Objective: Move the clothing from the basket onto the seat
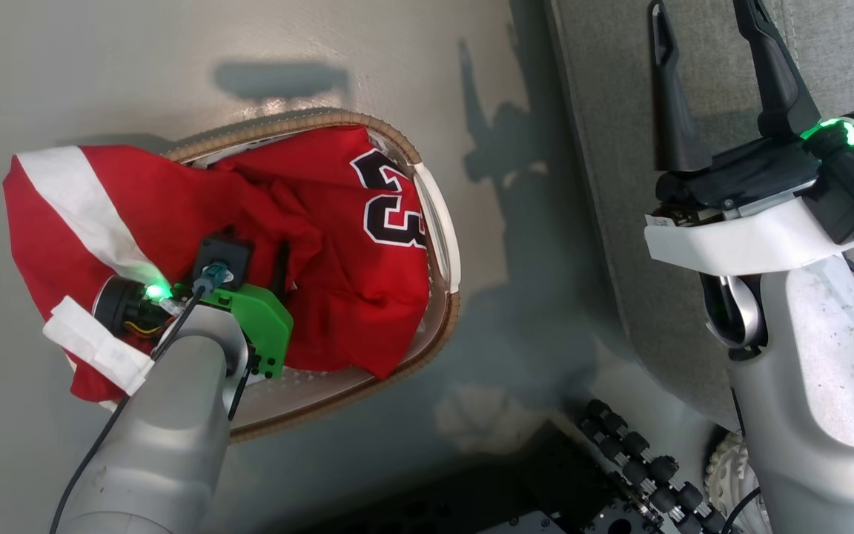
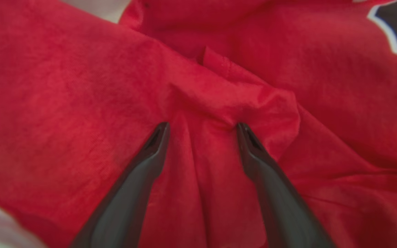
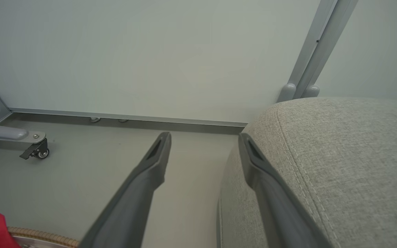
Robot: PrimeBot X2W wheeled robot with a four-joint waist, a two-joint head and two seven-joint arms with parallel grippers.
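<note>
The white basket (image 1: 445,245) with a brown woven rim stands on the floor at left. Two red garments fill it: the number 23 jersey (image 1: 368,245) lies on the right, and the one with the broad white stripe (image 1: 78,200) spills over the left rim. My left gripper (image 2: 202,126) is open and pressed down into the red cloth (image 2: 81,103), with a raised fold between its fingertips. My right gripper (image 1: 709,44) is open and empty, hovering over the left edge of the grey seat (image 1: 620,185). In the right wrist view its fingers (image 3: 143,182) point past the seat (image 3: 339,155) toward the wall.
My own base with black rollers (image 1: 642,467) sits at the bottom, between basket and seat. A caster foot of a metal frame (image 3: 36,151) stands by the wall, and a grey post (image 3: 308,62) rises behind the seat. Bare floor (image 1: 516,222) separates basket and seat.
</note>
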